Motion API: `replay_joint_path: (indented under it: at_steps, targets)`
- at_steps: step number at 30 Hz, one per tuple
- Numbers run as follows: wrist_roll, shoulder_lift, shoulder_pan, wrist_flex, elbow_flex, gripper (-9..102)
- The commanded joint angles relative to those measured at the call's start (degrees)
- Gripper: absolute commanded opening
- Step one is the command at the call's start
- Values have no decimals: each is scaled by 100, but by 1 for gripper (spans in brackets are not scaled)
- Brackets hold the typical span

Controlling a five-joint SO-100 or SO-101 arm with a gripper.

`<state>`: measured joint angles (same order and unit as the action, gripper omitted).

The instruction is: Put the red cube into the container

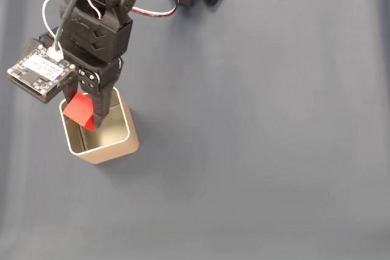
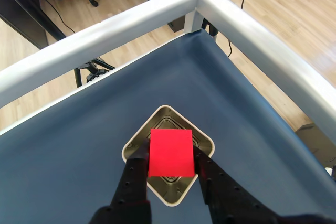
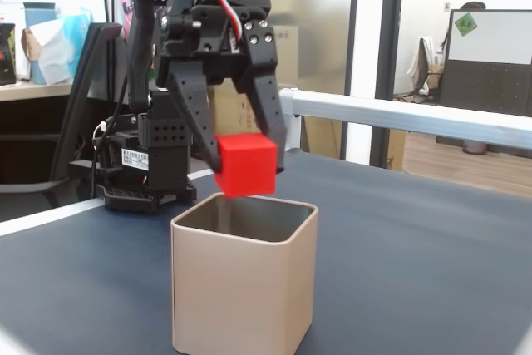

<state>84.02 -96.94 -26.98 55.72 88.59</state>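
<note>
Since the drop needs the red cube (image 3: 246, 164) clear of the rim, my claw (image 3: 243, 165) pinches it by two opposite faces, closed snug, hanging just above the open mouth of the container (image 3: 244, 284) on the table (image 1: 262, 150), roughly centred so it falls inside.

You get bright, even light in all three views. The tin (image 1: 103, 144) casts only a soft shadow on the counter (image 1: 262, 150). The rail (image 2: 262, 40) shows mild glare, and the room behind blurs slightly.
</note>
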Motion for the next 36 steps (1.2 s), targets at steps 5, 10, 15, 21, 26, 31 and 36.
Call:
replay_joint_path:
  at_steps: [5, 10, 15, 21, 26, 31, 36]
  targets:
    - [35, -360, -70, -185, -62, 3]
    - [-88, -378, -70, -255, -62, 14]
    - [-97, -404, -70, -299, -62, 23]
    - [-97, -439, -62, -360, -62, 31]
    - [-26, -483, -62, -396, -62, 37]
    - [62, -580, -70, -369, -70, 43]
    - [26, -589, -35, -396, -141, 44]
